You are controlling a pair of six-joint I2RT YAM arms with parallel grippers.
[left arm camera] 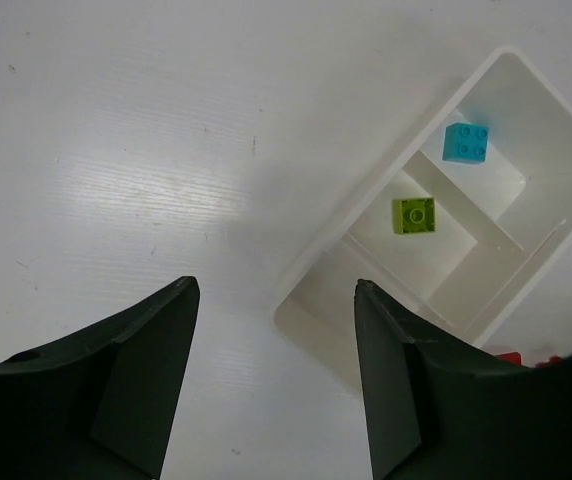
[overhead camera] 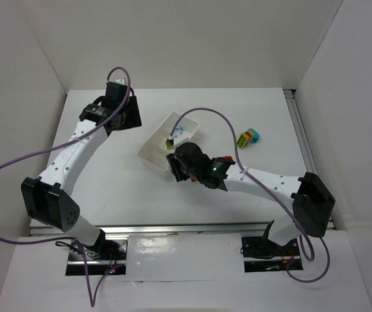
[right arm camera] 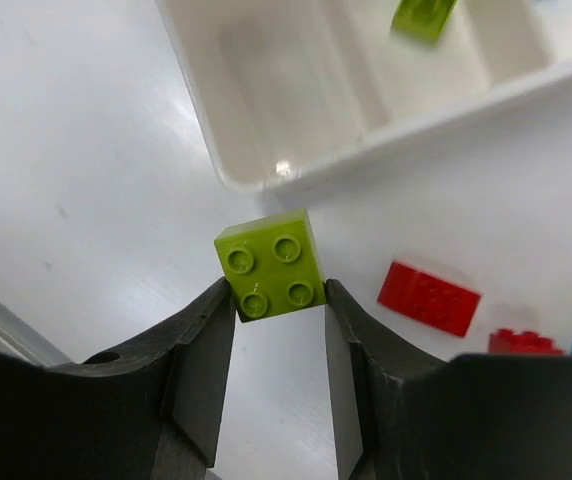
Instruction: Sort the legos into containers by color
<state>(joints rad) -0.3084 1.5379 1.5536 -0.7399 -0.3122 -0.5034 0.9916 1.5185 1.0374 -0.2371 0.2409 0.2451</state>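
1. The right hand (right arm camera: 278,290) holds a lime green brick (right arm camera: 271,262) between its two fingers. It pinches two flat sides, and the bumps face the wrist camera.
2. The brick hangs above the desk (right arm camera: 86,200), just beside the near corner of the white tray (right arm camera: 198,100). It is not over the tray yet.
3. The left hand (left arm camera: 274,290) is spread wide with nothing in it. It hovers over the desk beside the tray.
4. In the tray, a second green brick (left arm camera: 413,215) lies in the middle part. A cyan brick (left arm camera: 465,141) lies in the part at one end, and the part at the other end shows no brick.
5. A red brick (right arm camera: 429,297) lies on the desk near the tray. A stack of colours (overhead camera: 249,137) sits farther off.
6. The held brick looks small, light and hard. A squeeze probably will not bend or break it.
7. Its sides are smooth and shiny, so it could slip or twist in a loose grip. The flat sides are the best place to hold it, not the corners or the bumpy top.
8. It is so light that it may bounce when dropped. Letting go low inside the middle part seems wise.
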